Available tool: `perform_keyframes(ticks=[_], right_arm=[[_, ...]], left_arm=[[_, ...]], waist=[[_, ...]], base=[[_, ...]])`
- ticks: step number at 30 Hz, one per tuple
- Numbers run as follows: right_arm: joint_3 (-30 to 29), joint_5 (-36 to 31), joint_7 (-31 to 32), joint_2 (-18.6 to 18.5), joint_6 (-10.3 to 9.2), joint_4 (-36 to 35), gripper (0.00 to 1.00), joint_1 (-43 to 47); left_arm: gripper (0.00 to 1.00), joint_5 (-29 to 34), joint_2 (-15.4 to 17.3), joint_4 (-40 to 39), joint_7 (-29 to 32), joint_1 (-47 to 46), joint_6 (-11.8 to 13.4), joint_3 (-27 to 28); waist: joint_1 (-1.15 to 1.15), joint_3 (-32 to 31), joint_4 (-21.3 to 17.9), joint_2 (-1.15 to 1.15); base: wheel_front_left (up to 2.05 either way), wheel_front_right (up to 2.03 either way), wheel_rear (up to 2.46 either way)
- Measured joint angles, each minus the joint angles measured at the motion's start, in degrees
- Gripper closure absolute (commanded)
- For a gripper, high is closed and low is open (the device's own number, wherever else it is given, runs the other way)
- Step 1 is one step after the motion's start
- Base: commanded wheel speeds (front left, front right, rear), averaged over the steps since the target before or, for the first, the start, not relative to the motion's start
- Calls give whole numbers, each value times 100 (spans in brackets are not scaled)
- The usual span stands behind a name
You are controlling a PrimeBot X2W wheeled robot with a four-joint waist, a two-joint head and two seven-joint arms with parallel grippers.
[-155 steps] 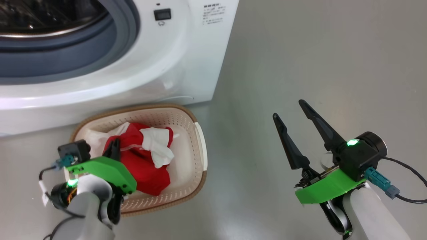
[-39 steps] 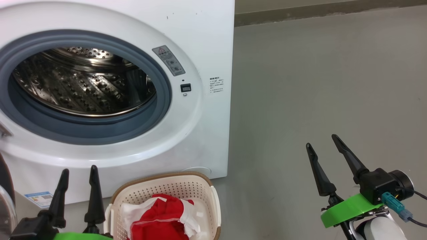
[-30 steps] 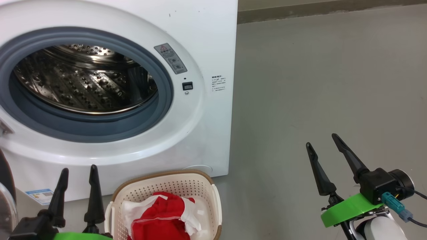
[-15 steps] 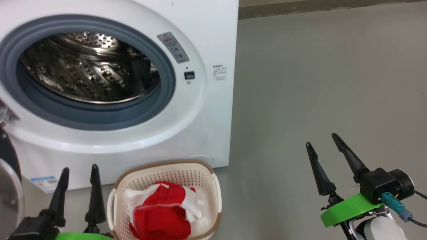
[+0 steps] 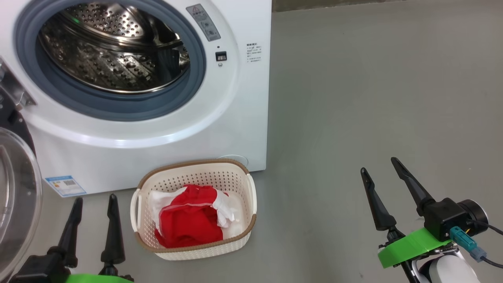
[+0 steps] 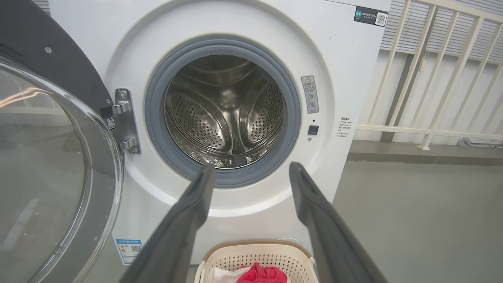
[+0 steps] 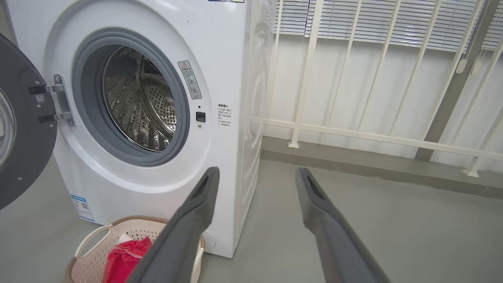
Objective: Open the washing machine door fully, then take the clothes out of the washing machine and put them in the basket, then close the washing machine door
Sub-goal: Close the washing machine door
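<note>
- The floor (image 5: 373,98) is plain grey, smooth and a bit shiny, and it carries everything here.
- Along the back of the room there's a white barred railing (image 7: 353,129), with slatted blinds (image 7: 393,23) behind it.
- The washing machine (image 5: 243,118) is a boxy, glossy white thing standing on the floor. It has a fat grey rubber ring (image 5: 129,112) around a steel drum (image 5: 110,47) full of little holes, and I can't see any fabric in the drum.
- Its door (image 6: 47,157) hangs wide open on a metal hinge (image 6: 125,122) at the machine's left side. The glass is clear and bulging, with a black rim.
- There's a small blue sticker (image 5: 65,185) low on the front panel.
- The basket (image 5: 204,251) sits on the floor just in front of the machine's bottom right corner. It's cream perforated plastic with rounded corners and a brown woven-look rim.
- The clothes (image 5: 188,220) are piled inside it, soft crumpled red with white bits.
- The left gripper (image 5: 95,197) is just left of the basket with its dark tapered fingers spread, holding nothing.
- The right gripper (image 5: 379,165) is well off to the right over bare floor, also spread and empty.
</note>
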Motion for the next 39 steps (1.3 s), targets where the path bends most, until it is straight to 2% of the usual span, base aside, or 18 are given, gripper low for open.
perform_keyframes(ticks=[21, 33, 39], right_arm=[[76, 0, 0, -36, 0, 3, 0, 0], [250, 3, 0, -47, 0, -27, 0, -5], [402, 8, 0, -107, 0, -90, 0, -25]], left_arm=[[0, 2, 31, -62, -18, 0, 89, -87], [0, 31, 27, -326, 1, 0, 305, -129], [0, 32, 27, -560, 100, 2, 397, -133]], waist=[[0, -4, 129, 0], [0, 23, 580, 0], [0, 45, 998, 0]], base=[[-7, 7, 0], [0, 0, 0], [0, 0, 0]])
